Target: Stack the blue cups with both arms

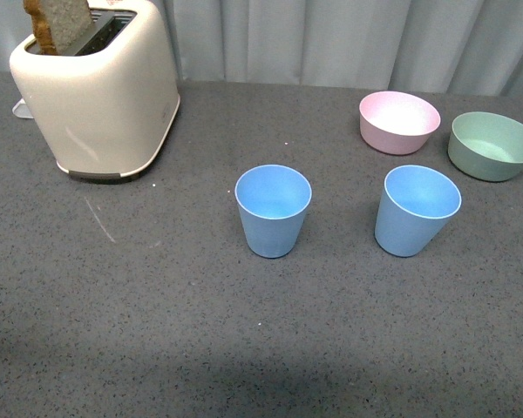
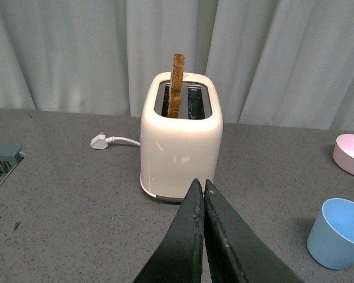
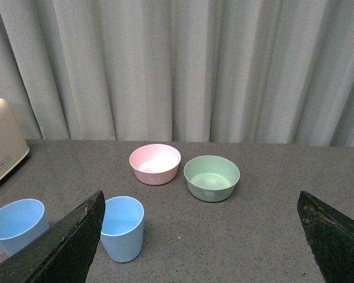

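Two light blue cups stand upright and apart on the grey table, one in the middle [image 1: 274, 210] and one to its right [image 1: 416, 209]. Neither arm shows in the front view. In the left wrist view my left gripper [image 2: 199, 186] is shut with nothing between its black fingers, pointing at the toaster, and one blue cup [image 2: 341, 233] stands off to the side. In the right wrist view my right gripper [image 3: 200, 200] is wide open above the table, with one blue cup [image 3: 123, 228] by one finger and the other blue cup [image 3: 16, 224] partly behind that finger.
A cream toaster [image 1: 98, 91] holding a slice of bread [image 1: 63, 22] stands at the back left, its white plug [image 2: 99, 141] lying on the table beside it. A pink bowl [image 1: 398, 121] and a green bowl [image 1: 493, 145] sit at the back right. Grey curtains hang behind.
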